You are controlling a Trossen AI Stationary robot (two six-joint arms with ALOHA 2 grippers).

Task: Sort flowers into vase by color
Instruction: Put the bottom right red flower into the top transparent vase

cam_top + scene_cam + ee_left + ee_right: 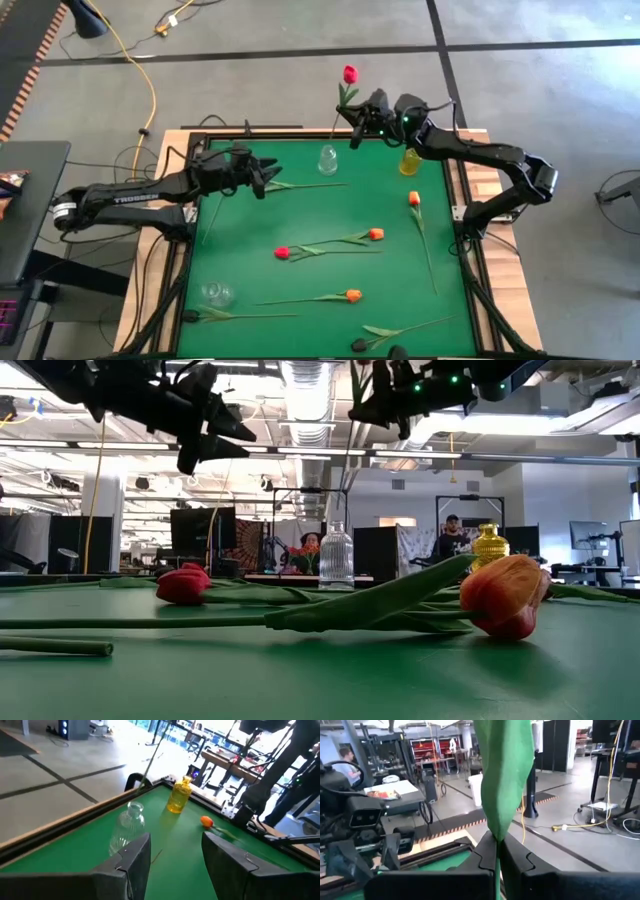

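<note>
My right gripper (357,118) is shut on a red tulip (349,74) above the table's far edge, near the clear glass vase (328,158) and the yellow vase (410,160). My left gripper (262,177) is open and empty above the far left of the green mat; a stem (305,185) lies on the mat beside it. Orange tulips (414,199) (376,234) (353,295), a red tulip (282,253) and two dark ones (190,316) (358,345) lie flat on the mat. My right gripper pinches the red tulip's stem (498,854) between its two fingers, just below a broad green leaf (505,780). The fingers come about level from the table's right, across the stem. The tulip is lifted clear and stands roughly upright, head up, its lower stem (349,475) hanging above the clear vase.
A second clear glass vessel (217,293) stands at the near left of the mat. The mat has a raised dark frame (190,250). A bare stretch of mat lies between the left gripper and most of the lying flowers. A person (452,530) shows far off in the room.
</note>
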